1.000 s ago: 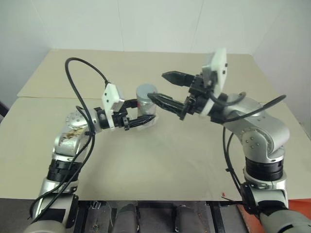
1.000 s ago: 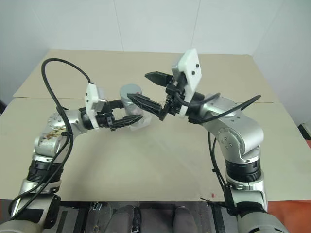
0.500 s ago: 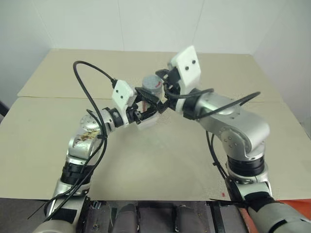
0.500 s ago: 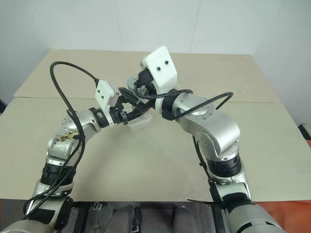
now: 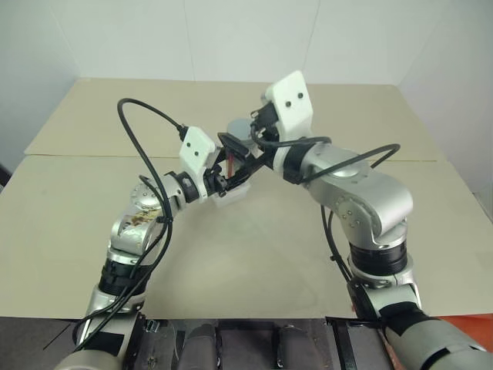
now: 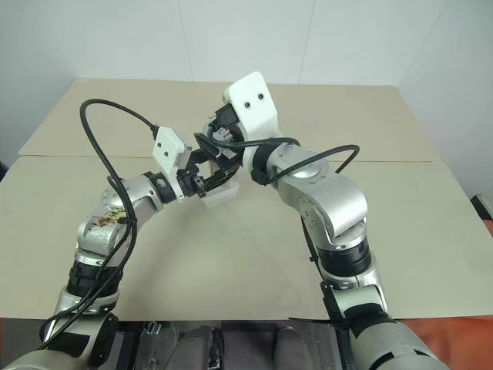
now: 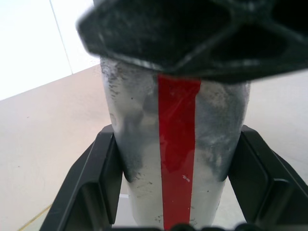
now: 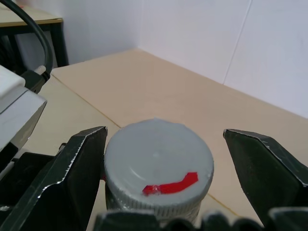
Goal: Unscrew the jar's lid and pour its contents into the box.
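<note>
The jar (image 7: 175,159), silvery-grey with a vertical red stripe, stands upright between the two black fingers of my left gripper (image 7: 175,139), which is shut on its body. It is held just above the box (image 5: 232,197), a small whitish clear container on the table. The grey lid (image 8: 159,161), marked with a red streak, sits on the jar. My right gripper (image 8: 163,139) is open and straddles the lid from above: one finger lies close against its rim, the other stands clear of it. The contents are hidden inside the jar.
Both arms meet over the middle of the beige table (image 5: 254,254), whose top has a seam (image 5: 77,156) running across it. A black cable (image 5: 146,116) loops up from my left wrist. White walls close off the far side.
My right gripper has swung in from the right of the jar and now sits over its top, fingers either side of the lid. My left gripper has turned a little, still gripping the jar.
</note>
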{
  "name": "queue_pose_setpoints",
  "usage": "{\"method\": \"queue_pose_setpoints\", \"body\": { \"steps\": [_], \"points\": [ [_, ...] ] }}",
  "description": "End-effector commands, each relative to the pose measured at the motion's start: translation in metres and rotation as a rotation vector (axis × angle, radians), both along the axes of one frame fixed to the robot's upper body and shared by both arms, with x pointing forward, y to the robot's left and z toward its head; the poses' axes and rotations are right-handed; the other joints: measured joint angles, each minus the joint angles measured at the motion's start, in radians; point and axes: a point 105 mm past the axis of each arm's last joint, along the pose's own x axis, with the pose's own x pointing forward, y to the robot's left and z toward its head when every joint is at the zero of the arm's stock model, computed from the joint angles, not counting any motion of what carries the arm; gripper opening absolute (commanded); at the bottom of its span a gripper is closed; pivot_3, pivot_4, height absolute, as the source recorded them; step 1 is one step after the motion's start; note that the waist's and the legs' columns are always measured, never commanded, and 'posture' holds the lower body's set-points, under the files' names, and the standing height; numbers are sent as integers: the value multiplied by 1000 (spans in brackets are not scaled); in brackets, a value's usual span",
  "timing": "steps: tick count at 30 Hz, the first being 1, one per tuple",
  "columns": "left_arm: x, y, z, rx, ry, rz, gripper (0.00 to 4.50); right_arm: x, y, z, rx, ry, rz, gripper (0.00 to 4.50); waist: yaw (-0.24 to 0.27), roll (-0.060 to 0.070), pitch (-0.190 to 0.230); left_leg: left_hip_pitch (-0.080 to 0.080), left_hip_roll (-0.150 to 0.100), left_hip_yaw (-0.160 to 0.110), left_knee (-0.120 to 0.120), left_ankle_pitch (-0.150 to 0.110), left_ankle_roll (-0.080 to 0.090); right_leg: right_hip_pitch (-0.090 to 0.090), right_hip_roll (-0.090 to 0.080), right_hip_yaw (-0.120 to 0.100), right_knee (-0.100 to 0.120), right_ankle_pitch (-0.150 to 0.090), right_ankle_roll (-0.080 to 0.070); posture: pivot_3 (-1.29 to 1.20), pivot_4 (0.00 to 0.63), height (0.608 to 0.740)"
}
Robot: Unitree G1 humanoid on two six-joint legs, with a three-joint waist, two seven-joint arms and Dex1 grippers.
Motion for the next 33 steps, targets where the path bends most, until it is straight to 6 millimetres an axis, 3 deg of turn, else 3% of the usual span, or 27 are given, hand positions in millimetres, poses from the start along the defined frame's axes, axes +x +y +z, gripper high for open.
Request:
{"method": "queue_pose_setpoints", "body": {
  "steps": [1, 3, 6, 7, 16, 21, 25, 33],
  "points": [
    [-8, -3, 10, 5, -51, -23, 2738, -4, 0, 13, 13, -52, 2, 4298, 0, 0, 0, 0, 0, 0, 0, 0, 0, 0, 0, 0, 0, 0, 0, 0, 150, 740],
    [-8, -3, 10, 9, -51, -26, 2738, -4, 0, 13, 13, -53, 2, 3897, -1, 0, 0, 0, 0, 0, 0, 0, 0, 0, 0, 0, 0, 0, 0, 0, 150, 740],
    [-9, -3, 10, 10, -52, -31, 2738, -4, 1, 12, 12, -50, 9, 2897, -2, 0, 0, 0, 0, 0, 0, 0, 0, 0, 0, 0, 0, 0, 0, 0, 150, 740],
    [-9, -3, 11, 9, -53, -33, 2738, -4, 1, 12, 11, -48, 10, 2792, -2, 0, 0, 0, 0, 0, 0, 0, 0, 0, 0, 0, 0, 0, 0, 0, 150, 740],
    [-13, -1, 10, 22, -56, -75, 2738, -4, -1, 11, 17, -48, 38, 2791, -3, 0, 0, 0, 0, 0, 0, 0, 0, -1, 0, 0, 0, 0, 0, 0, 150, 740],
    [-38, 6, 19, -68, -103, -306, 2738, -24, -7, 13, 99, -20, 319, 2791, -1, 0, 0, 0, 0, 0, -1, 0, 0, -1, 0, 0, 0, 0, 0, 0, 150, 740],
    [-52, 11, 37, -218, -93, -463, 2738, -48, -13, 13, 87, -22, 570, 2791, 0, 0, 0, -1, 0, 0, 0, -1, 2, 0, 0, 0, 0, 0, 0, 0, 150, 740],
    [-74, 10, 34, -111, -59, -724, 2738, -81, -21, 6, -4, -30, 887, 2791, -4, 0, 0, 1, 0, -1, 0, -2, 4, 1, 0, 0, 0, 0, 0, 0, 150, 740]
  ]
}}
